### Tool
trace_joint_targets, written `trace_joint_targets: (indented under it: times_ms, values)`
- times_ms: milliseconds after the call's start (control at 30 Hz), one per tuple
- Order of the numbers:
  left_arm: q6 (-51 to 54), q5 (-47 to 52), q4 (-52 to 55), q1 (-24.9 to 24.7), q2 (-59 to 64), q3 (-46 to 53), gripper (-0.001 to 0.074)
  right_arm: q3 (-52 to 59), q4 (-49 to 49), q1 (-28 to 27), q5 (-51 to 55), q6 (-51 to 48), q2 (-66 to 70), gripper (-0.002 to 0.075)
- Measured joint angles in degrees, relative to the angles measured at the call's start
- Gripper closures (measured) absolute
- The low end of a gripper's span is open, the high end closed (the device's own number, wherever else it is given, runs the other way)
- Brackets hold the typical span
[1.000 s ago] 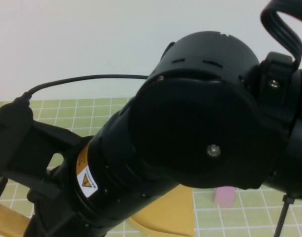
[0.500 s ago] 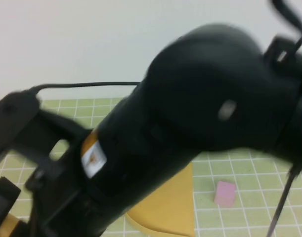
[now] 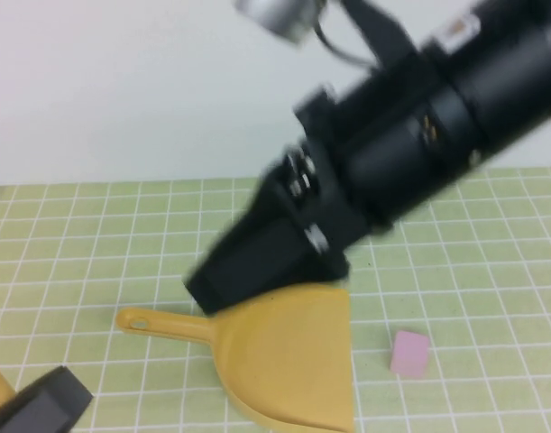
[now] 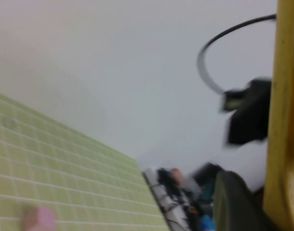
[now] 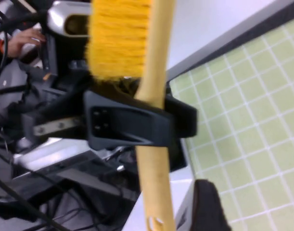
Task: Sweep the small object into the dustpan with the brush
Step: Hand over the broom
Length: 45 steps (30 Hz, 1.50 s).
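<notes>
Evidently the left gripper (image 5: 137, 126) was clamped on the brush (image 5: 154, 96) near the tabletop's (image 3: 77, 253) edge, ready to hand it to the right gripper; the right gripper's (image 3: 223, 281) jaws, above it, I could not tell.

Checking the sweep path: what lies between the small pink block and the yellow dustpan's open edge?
Only bare green grid mat lies between pink block and yellow dustpan, in the high view.

Right arm (image 3: 410, 144) stretched across mid-frame from upper right, wrist lowest. Right gripper (image 5: 137, 122) jaws unreadable. Left gripper (image 3: 36, 406) at lower-left corner, fingers unreadable.
</notes>
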Motion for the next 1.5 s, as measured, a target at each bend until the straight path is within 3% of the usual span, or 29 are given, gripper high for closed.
trace_joint_targets:
  times_ms: [233, 367, 833, 1167, 1300, 1500]
  values:
    - [0.00, 4.36, -5.01, 0.00, 0.00, 0.00, 0.0585, 19.27, 18.29, 0.66, 0.13, -12.34, -0.92, 0.0318]
    - [0.10, 7.10, -5.04, 0.00, 0.00, 0.00, 0.0585, 24.37, 22.50, 1.71, 0.13, -16.22, -1.40, 0.0318]
    - [-0.18, 9.80, -10.51, 0.00, 0.00, 0.00, 0.0589, 25.03, 27.33, 13.58, -0.23, -24.03, -0.55, 0.0318]
    - [3.39, 11.23, -14.90, 0.00, 0.00, 0.00, 0.0590, 25.03, 30.20, 14.38, -1.32, -25.38, 0.11, 0.0323]
    - [5.85, 11.09, -16.02, 0.00, 0.00, 0.00, 0.0590, 25.03, 30.31, 15.35, -2.01, -25.59, 0.11, 0.0396]
    - [9.64, 11.96, -17.85, 0.00, 0.00, 0.00, 0.0590, 25.03, 31.45, 15.79, -3.29, -26.46, 0.11, 0.0627]
